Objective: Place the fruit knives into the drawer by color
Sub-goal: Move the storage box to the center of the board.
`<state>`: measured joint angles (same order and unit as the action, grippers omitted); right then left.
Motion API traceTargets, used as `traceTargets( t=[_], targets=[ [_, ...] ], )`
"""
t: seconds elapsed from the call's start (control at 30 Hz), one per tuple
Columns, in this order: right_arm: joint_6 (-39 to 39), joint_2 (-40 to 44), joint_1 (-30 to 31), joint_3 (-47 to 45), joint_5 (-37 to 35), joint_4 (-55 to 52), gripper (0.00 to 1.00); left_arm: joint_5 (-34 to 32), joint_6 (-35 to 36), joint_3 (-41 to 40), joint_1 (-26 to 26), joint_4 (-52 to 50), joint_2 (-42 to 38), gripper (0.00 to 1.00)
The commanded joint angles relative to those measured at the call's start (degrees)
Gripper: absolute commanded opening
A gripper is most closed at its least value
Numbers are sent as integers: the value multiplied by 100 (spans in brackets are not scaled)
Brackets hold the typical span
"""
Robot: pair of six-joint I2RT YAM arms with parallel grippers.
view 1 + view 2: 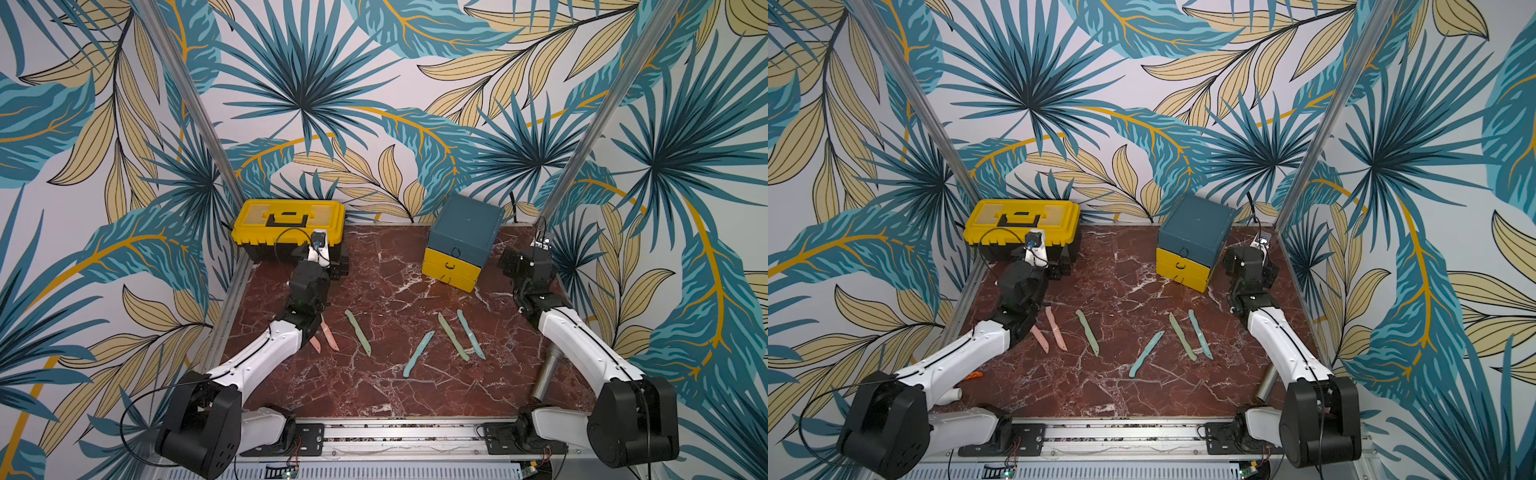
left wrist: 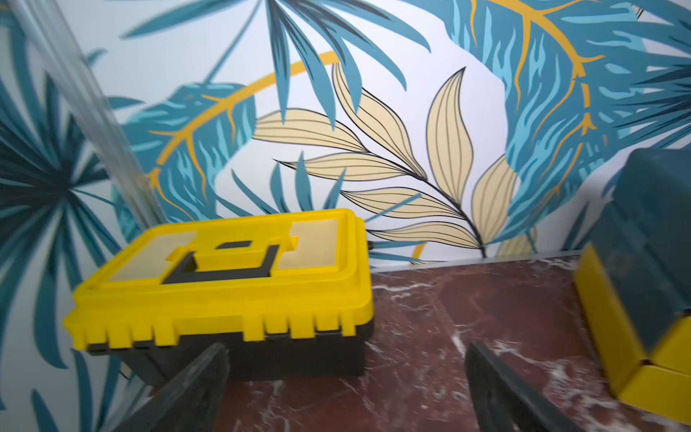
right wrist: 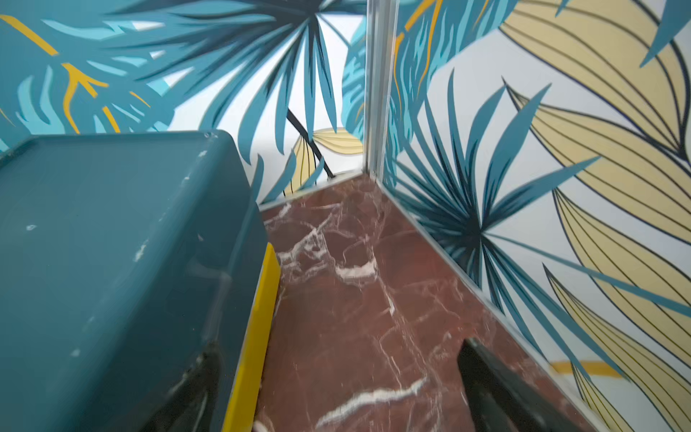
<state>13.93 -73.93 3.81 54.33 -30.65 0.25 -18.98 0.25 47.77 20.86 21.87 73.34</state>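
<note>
Walls, table point(image 1: 316, 386), both top views: leafy paper boxes in red marble. All six knives point(image 1: 417, 356) lie flat mid-table, none in the chest point(image 1: 464, 232) at the back on my right, whose drawers point(image 1: 451, 266) look shut.
Colors, both top views: pink pair point(image 1: 1056, 328) lies just beside my left arm. Left green point(image 1: 358, 332), right green point(image 1: 453, 336) and right blue point(image 1: 471, 334) look close in hue, so I could mis-sort them.
Grasp risk, both top views: thin knives on hard marble may skid away when pinched. The loop pulls point(image 1: 456, 252) are slim to hook. A cylinder point(image 1: 544, 376) near my right arm could roll if swept.
Left wrist: left gripper point(image 2: 347, 396) gapes empty, facing the toolbox point(image 2: 224, 291), which is yellow too and so a tempting wrong target. Knives are out of view.
Right wrist: right gripper point(image 3: 347, 392) gapes empty beside the chest. One finger point(image 3: 194, 389) overlaps its wall, and I cannot tell whether it touches. A nudge there could shift the chest.
</note>
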Motion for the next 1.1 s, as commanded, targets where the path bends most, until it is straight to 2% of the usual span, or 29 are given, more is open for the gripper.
traceTargets(
  t=[0.0,0.1,0.2,0.23,0.33,0.4,0.47,0.53,0.57,0.6,0.83,0.93,1.07],
  targets=[
    [807,-299,14,1065,-100,-2752,100,559,-1058,1440,227,-2656,591,100],
    [1238,-874,14,2312,211,-4282,99,1193,-1627,2919,347,-3709,1558,100],
    [1495,-1292,13,3122,663,-5053,92,2040,-1974,4119,400,-4190,2472,100],
    [1575,-1438,14,3367,813,-5254,86,2314,-2108,4535,398,-4269,2787,99],
    [1846,-1935,-28,4140,1280,-5856,58,3124,-2414,5781,396,-4458,3741,85],
    [2026,-2243,-59,4626,1517,-6211,34,3580,-2553,6690,393,-4758,4414,67],
    [2205,-2478,-172,4954,1920,-6339,11,4045,-2748,7566,367,-5016,5067,41],
    [2381,-2643,-254,5217,1967,-6493,0,4416,-2905,8126,349,-5044,5547,15],
    [2463,-2729,-310,5315,1974,-6576,0,4487,-2965,8308,337,-5039,5712,4],
    [2567,-2833,-386,5423,2021,-6676,0,4533,-3049,8434,324,-4966,5851,0],
    [2958,-3530,-835,5753,2589,-6788,0,5400,-4267,8354,10,-3516,6581,0],
    [3150,-3826,-960,5791,2957,-6618,0,5837,-4801,8334,-40,-2951,6849,0],
    [3216,-4054,-1005,5823,3113,-6108,0,6116,-5147,8345,-13,-2432,7047,0]
  ],
)
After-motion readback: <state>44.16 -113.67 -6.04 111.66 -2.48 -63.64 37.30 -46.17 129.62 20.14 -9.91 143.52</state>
